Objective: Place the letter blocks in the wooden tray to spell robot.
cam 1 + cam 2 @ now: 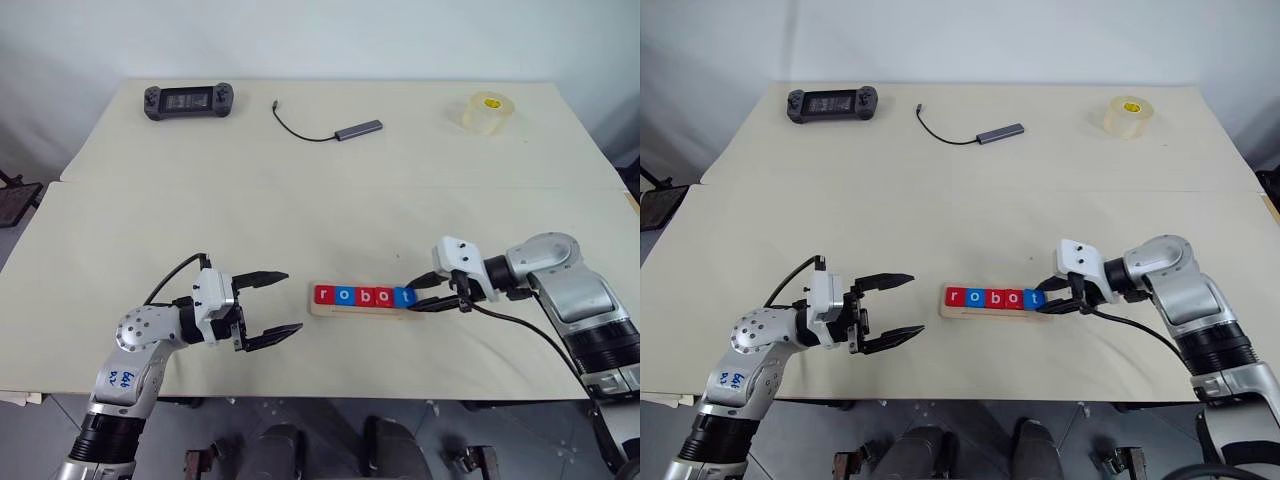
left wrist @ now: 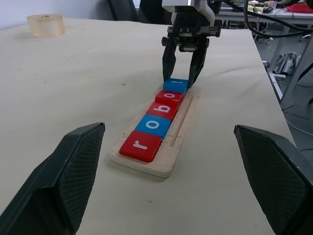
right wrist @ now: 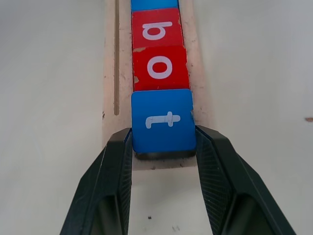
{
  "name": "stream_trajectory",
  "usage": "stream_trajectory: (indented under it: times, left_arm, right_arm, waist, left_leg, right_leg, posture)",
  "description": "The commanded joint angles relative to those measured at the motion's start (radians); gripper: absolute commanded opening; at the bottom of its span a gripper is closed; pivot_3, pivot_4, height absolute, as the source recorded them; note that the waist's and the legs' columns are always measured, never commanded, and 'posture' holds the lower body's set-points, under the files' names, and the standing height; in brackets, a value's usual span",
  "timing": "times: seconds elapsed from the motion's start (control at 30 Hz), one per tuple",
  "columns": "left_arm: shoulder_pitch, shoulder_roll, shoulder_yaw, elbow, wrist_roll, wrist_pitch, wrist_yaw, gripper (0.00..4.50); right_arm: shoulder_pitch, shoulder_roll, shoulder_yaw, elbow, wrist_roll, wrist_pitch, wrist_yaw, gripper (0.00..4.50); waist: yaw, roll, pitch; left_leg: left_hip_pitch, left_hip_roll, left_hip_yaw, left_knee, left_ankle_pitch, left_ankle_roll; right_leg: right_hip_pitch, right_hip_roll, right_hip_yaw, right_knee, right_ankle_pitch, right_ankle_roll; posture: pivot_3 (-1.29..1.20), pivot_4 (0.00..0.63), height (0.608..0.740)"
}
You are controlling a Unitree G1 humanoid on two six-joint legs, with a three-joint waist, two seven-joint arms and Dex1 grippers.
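Observation:
The wooden tray (image 1: 350, 311) lies near the table's front edge. Five letter blocks sit in it in a row: red r (image 1: 322, 295), blue o (image 1: 344, 296), red b (image 1: 365, 296), red o (image 1: 385, 297) and blue t (image 1: 404, 297). At the tray's right end, my right gripper (image 3: 164, 142) is shut on the blue t block (image 3: 163, 120), one finger against each side. The block rests on the tray, touching the red o (image 3: 160, 67). My left gripper (image 1: 292, 300) stands open and holds nothing, just left of the tray and pointing at it.
A black game controller (image 1: 188, 100) lies at the back left. A grey USB hub with its cable (image 1: 358, 130) is at the back middle, and a roll of tape (image 1: 487, 111) at the back right. A seam crosses the table (image 1: 300, 200).

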Motion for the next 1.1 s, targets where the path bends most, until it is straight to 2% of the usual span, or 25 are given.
stream_trajectory:
  times: [0.03,0.63,0.9,1.07,1.1]
  left_arm:
    - [-0.008,0.007,0.012,-0.035,-0.014,-0.005,-0.001,4.50]
    - [-0.017,-0.003,0.005,-0.030,-0.011,-0.007,0.005,4.50]
    - [-0.016,0.000,0.009,-0.030,-0.012,-0.005,0.005,4.50]
    - [-0.015,-0.001,0.009,-0.030,-0.013,-0.005,0.005,4.50]
    - [-0.015,-0.001,0.008,-0.030,-0.013,-0.005,0.005,4.50]
  right_arm:
    - [0.009,-0.022,-0.025,-0.003,0.001,-0.007,-0.003,1.46]
    - [0.002,-0.026,-0.012,-0.001,-0.003,-0.003,-0.006,1.46]
    - [-0.019,-0.044,-0.044,-0.049,0.025,0.010,0.000,4.17]
    - [-0.038,-0.066,-0.083,-0.119,0.091,0.080,0.023,4.17]
    - [-0.038,-0.064,-0.085,-0.128,0.099,0.092,0.021,3.98]
  waist:
    - [0.000,0.000,0.000]
    - [0.003,0.000,0.000]
    - [0.003,0.000,0.000]
    - [0.004,0.000,0.000]
    - [0.004,0.000,0.000]
  left_leg:
    - [0.000,0.000,0.000,0.000,0.000,0.000]
    - [0.000,0.000,0.000,0.000,0.000,0.000]
    - [0.000,0.000,0.000,0.000,0.000,0.000]
    - [0.000,0.000,0.000,0.000,0.000,0.000]
    - [0.000,0.000,0.000,0.000,0.000,0.000]
  right_leg:
    - [0.000,0.000,0.000,0.000,0.000,0.000]
    - [0.000,0.000,0.000,0.000,0.000,0.000]
    - [0.000,0.000,0.000,0.000,0.000,0.000]
    - [0.000,0.000,0.000,0.000,0.000,0.000]
    - [0.000,0.000,0.000,-0.001,0.000,0.000]
  posture:
    - [0.00,0.150,0.740]
    - [0.00,0.150,0.740]
    - [0.00,0.150,0.740]
    - [0.00,0.150,0.740]
    - [0.00,0.150,0.740]
